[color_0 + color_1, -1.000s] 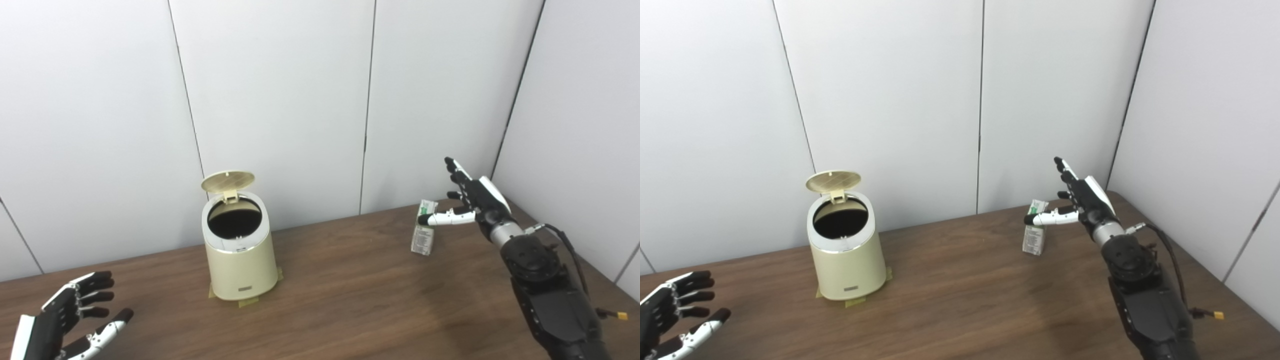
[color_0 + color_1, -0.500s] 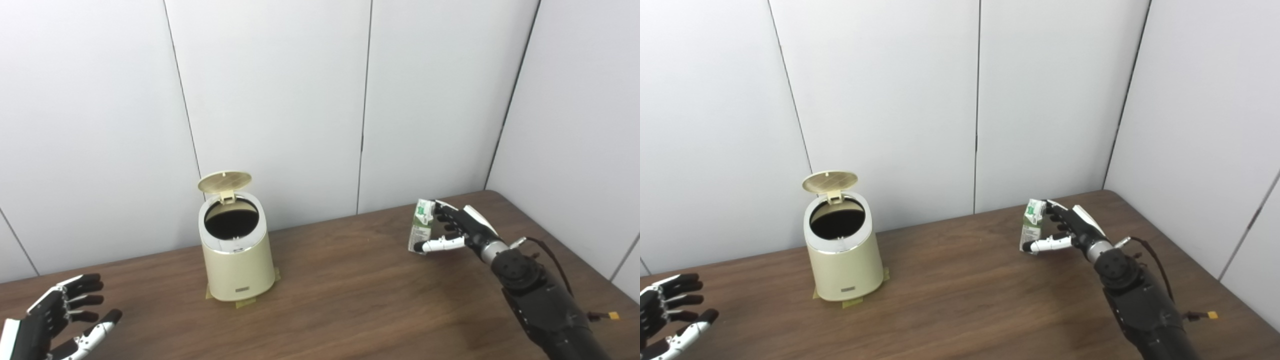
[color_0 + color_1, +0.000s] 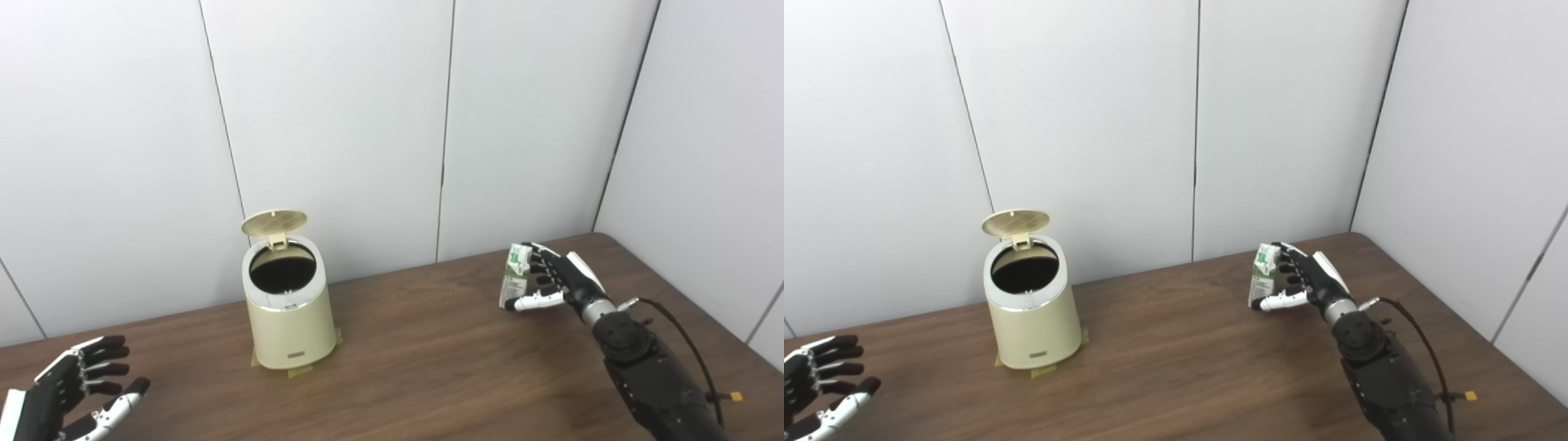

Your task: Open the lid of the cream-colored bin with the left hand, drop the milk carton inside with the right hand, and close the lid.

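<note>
Right robot hand [image 3: 554, 283] has fingers & thumb wrapped on the milk carton [image 3: 514, 283], upright at the surface's [image 3: 429, 367] far right; bare wood lies btwn it & the cream-colored bin [image 3: 289, 309], well apart to the left. Bin's lid [image 3: 274, 223] stands tipped up at the back, inside is dark, contents can't be made out. Left robot hand [image 3: 73, 395] sits near the bottom-left corner, fingers spread, holding nothing.

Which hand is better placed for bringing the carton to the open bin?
Right. The right hand has its fingers around the milk carton; the left hand is open, far from it.
</note>
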Tool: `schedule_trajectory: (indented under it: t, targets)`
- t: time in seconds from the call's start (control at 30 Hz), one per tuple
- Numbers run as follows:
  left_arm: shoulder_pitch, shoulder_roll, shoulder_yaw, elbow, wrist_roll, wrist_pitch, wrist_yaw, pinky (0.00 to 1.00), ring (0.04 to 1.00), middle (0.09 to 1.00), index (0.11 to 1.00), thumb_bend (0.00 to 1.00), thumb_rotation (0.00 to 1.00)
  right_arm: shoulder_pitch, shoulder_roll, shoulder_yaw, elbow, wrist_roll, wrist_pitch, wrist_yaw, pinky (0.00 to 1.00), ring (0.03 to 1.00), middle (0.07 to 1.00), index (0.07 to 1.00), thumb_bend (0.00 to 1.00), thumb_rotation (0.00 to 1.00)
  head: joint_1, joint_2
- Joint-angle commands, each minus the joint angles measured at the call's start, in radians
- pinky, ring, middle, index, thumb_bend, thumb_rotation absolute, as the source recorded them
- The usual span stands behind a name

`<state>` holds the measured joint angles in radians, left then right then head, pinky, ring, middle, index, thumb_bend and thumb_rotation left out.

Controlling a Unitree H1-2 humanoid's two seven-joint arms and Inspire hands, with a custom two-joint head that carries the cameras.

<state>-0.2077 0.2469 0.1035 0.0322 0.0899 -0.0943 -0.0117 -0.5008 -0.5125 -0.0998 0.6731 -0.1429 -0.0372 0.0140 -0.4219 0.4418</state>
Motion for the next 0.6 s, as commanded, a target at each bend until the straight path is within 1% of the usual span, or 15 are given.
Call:
schedule_trajectory:
  t: [0.0, 0.07, 0.1, 0.2, 0.3, 0.33, 0.37, 0.4, 0.43, 0.47, 0.5, 0.57]
  targets:
    - [-0.026, 0.012, -0.001, -0.045, 0.003, -0.010, -0.003, 0.55, 0.641, 0.698, 0.698, 0.55, 0.00, -0.056, -0.025, -0.013, -0.008, 0.017, -0.050, -0.009, 0.80, 0.841, 0.874, 0.896, 0.77, 0.06, -0.001, 0.001]
    - [-0.028, 0.018, -0.009, -0.036, 0.033, -0.022, 0.006, 0.55, 0.640, 0.697, 0.697, 0.55, 0.00, -0.055, -0.024, -0.010, -0.011, 0.017, -0.059, -0.010, 0.80, 0.845, 0.877, 0.896, 0.76, 0.06, 0.000, 0.003]
    - [-0.030, 0.020, -0.012, -0.029, 0.046, -0.030, 0.011, 0.55, 0.637, 0.692, 0.694, 0.56, 0.00, -0.055, -0.022, -0.009, -0.006, 0.017, -0.067, -0.013, 0.80, 0.846, 0.877, 0.893, 0.77, 0.07, 0.000, 0.003]
    - [-0.033, 0.021, -0.015, -0.020, 0.066, -0.038, 0.015, 0.54, 0.628, 0.688, 0.687, 0.58, 0.00, -0.059, -0.015, -0.011, 0.007, 0.026, -0.083, -0.016, 0.78, 0.828, 0.869, 0.884, 0.78, 0.08, 0.000, 0.007]
    - [-0.032, 0.014, -0.013, -0.030, 0.055, -0.018, 0.008, 0.53, 0.622, 0.679, 0.686, 0.56, 0.00, -0.067, -0.009, -0.015, 0.025, 0.041, -0.093, -0.015, 0.78, 0.827, 0.866, 0.880, 0.79, 0.07, 0.002, 0.011]
    - [-0.031, 0.011, -0.011, -0.034, 0.049, -0.010, 0.005, 0.53, 0.620, 0.680, 0.690, 0.56, 0.00, -0.069, -0.007, -0.015, 0.033, 0.040, -0.102, -0.024, 0.75, 0.807, 0.855, 0.869, 0.80, 0.08, 0.002, 0.011]
    - [-0.031, 0.011, -0.012, -0.039, 0.055, -0.004, 0.007, 0.53, 0.620, 0.681, 0.692, 0.55, 0.00, -0.067, 0.000, -0.019, 0.026, 0.031, -0.094, -0.053, 0.73, 0.796, 0.848, 0.862, 0.81, 0.08, 0.002, 0.013]
    - [-0.030, 0.011, -0.013, -0.042, 0.064, -0.002, 0.010, 0.53, 0.617, 0.682, 0.691, 0.55, 0.00, -0.070, 0.007, -0.025, 0.037, 0.021, -0.099, -0.093, 0.67, 0.747, 0.806, 0.836, 0.79, 0.06, 0.002, 0.013]
    - [-0.030, 0.011, -0.013, -0.044, 0.073, 0.000, 0.014, 0.52, 0.615, 0.682, 0.690, 0.55, 0.00, -0.075, 0.014, -0.027, 0.059, 0.002, -0.116, -0.145, 0.54, 0.629, 0.706, 0.772, 0.78, 0.06, 0.002, 0.013]
    - [-0.029, 0.010, -0.012, -0.046, 0.075, 0.003, 0.016, 0.53, 0.614, 0.681, 0.688, 0.55, 0.00, -0.080, 0.019, -0.026, 0.077, -0.019, -0.131, -0.195, 0.46, 0.533, 0.610, 0.635, 0.65, 0.09, 0.002, 0.013]
    - [-0.029, 0.008, -0.012, -0.048, 0.076, 0.006, 0.017, 0.53, 0.616, 0.679, 0.688, 0.54, 0.00, -0.084, 0.021, -0.018, 0.093, -0.048, -0.145, -0.241, 0.40, 0.464, 0.531, 0.585, 0.59, 0.05, 0.002, 0.013]
    - [-0.027, 0.006, -0.012, -0.054, 0.076, 0.014, 0.016, 0.54, 0.617, 0.679, 0.690, 0.53, 0.00, -0.090, 0.023, 0.002, 0.103, -0.097, -0.133, -0.306, 0.34, 0.380, 0.456, 0.541, 0.54, 0.01, 0.002, 0.013]
